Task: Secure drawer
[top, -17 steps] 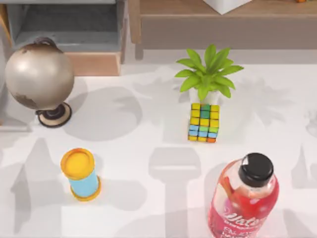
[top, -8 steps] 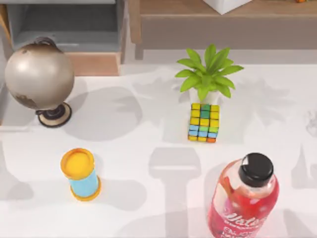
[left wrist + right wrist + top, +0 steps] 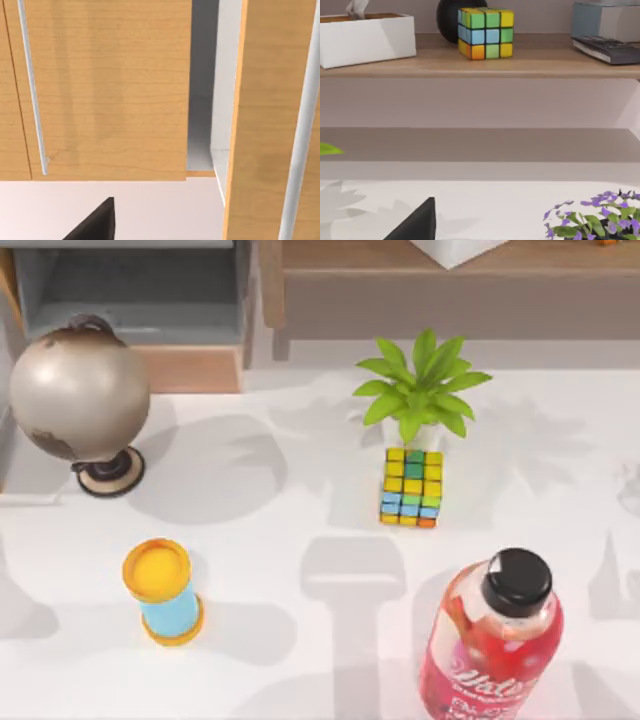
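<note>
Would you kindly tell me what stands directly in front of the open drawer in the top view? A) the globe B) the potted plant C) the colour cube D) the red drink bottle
A: the globe stands against the drawer's tan front panel at the table's left.

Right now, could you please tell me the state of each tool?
Left tool: cannot be told.
Right tool: cannot be told.

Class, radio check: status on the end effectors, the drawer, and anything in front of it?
Drawer open at the table's far left, tan front panel out. Globe stands right before it, overlapping the panel.
</note>
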